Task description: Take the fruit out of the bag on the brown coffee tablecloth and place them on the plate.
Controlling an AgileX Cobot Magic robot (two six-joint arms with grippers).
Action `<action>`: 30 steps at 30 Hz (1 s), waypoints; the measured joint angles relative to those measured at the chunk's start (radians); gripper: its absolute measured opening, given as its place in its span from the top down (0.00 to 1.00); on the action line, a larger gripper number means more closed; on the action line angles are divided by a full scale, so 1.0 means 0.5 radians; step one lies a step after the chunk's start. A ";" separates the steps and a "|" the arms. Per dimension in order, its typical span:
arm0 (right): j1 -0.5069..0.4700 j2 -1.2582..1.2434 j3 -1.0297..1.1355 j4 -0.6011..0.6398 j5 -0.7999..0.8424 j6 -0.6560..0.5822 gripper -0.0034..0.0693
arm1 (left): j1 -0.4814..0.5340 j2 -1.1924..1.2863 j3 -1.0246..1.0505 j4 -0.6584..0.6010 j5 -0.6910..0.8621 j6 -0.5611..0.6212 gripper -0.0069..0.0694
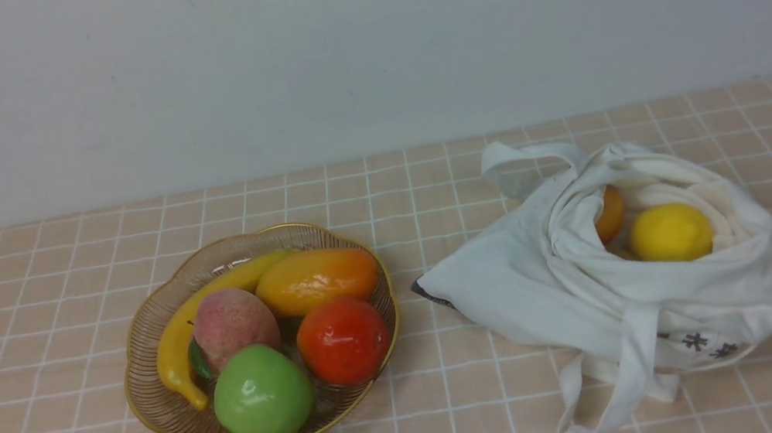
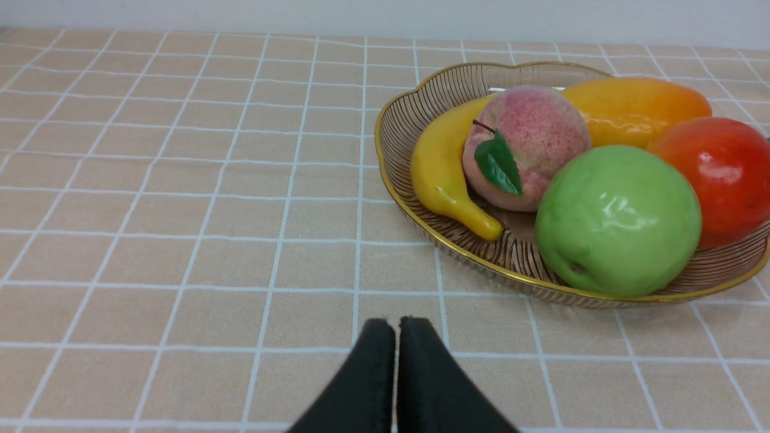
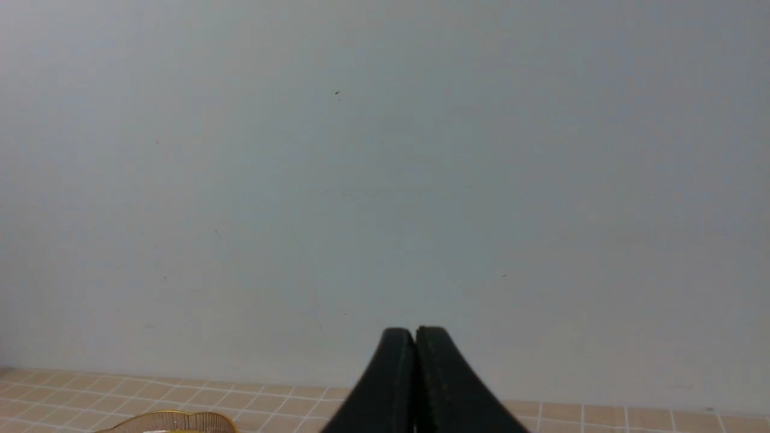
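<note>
**Item 1.** Soft white cloth tote bag [image 1: 545, 276], slumped on your right with its mouth sagging open, so you can see inside. Contents: one round glossy yellow lemon [image 1: 670, 233] and one small orange ball [image 1: 611, 214], the ball half hidden behind a fold. Neither is out yet.

**Item 2.** Shallow gold wire plate [image 1: 178, 427] with a scalloped rim, left of the bag and apart from it. It holds:
- a long yellow-orange mango [image 1: 316, 279]
- a curved yellow banana [image 1: 176, 345]
- a pink peach [image 1: 233, 322]
- a green apple [image 1: 261, 394]
- a round red fruit [image 1: 342, 340]

They are packed close, so I judge little room is left.

**Item 3.** Your left gripper [image 2: 396, 328] has its black jaws pressed together on nothing and sits low over the cloth near the plate. Your right gripper [image 3: 415, 334] is likewise clenched and empty, aimed at the wall.

**Item 4.** Peach-brown tablecloth [image 1: 20, 325] with a white grid, lying flat. Behind it is a plain pale wall [image 1: 357, 41].
</note>
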 joint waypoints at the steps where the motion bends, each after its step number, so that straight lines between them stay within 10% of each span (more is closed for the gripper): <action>1: 0.000 0.000 0.000 0.015 0.000 0.000 0.97 | 0.000 0.000 0.000 0.000 0.000 0.000 0.92; 18: -0.024 0.000 0.318 0.436 -0.237 -0.417 0.97 | 0.000 0.000 0.000 0.000 0.000 0.000 0.92; 30: -0.788 0.004 0.934 0.377 -0.253 -0.421 0.97 | 0.000 0.000 0.000 0.000 0.000 0.000 0.92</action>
